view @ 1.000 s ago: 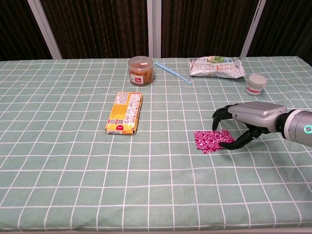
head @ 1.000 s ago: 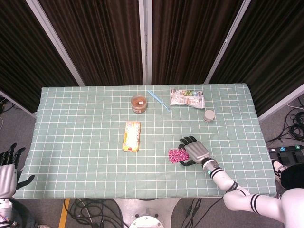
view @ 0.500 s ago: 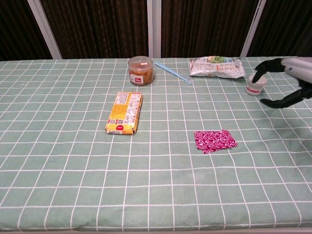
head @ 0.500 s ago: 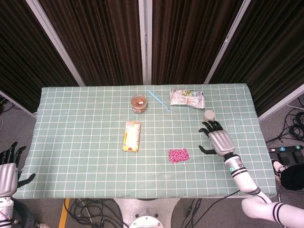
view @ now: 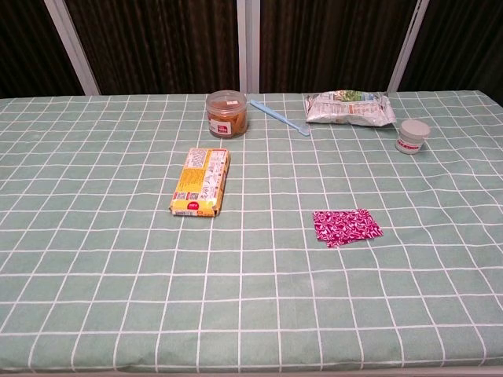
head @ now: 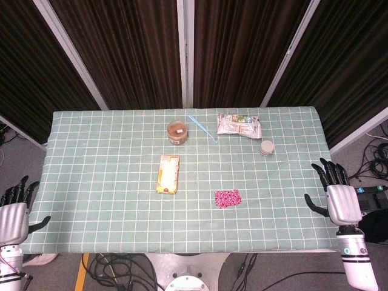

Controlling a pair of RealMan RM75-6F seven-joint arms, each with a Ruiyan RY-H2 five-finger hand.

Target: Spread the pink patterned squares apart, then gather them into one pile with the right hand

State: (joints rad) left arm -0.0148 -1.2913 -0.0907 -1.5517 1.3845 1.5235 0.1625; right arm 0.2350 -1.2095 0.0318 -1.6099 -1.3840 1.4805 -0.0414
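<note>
The pink patterned squares (head: pixel 228 198) lie as one flat overlapping pile (view: pixel 346 226) on the green checked tablecloth, right of centre near the front. My right hand (head: pixel 338 198) hovers off the table's right edge, fingers spread, holding nothing, well away from the pile. My left hand (head: pixel 13 210) stays beside the front left corner, fingers apart and empty. Neither hand shows in the chest view.
A yellow snack box (head: pixel 168 173) lies left of the pile. At the back stand a brown-lidded jar (head: pixel 177 131), a light blue stick (head: pixel 202 128), a foil snack bag (head: pixel 239 125) and a small white tub (head: pixel 266 147).
My right hand let go of the pink pile and drew back to the right, past the white tub, off the table edge. The pile stayed put.
</note>
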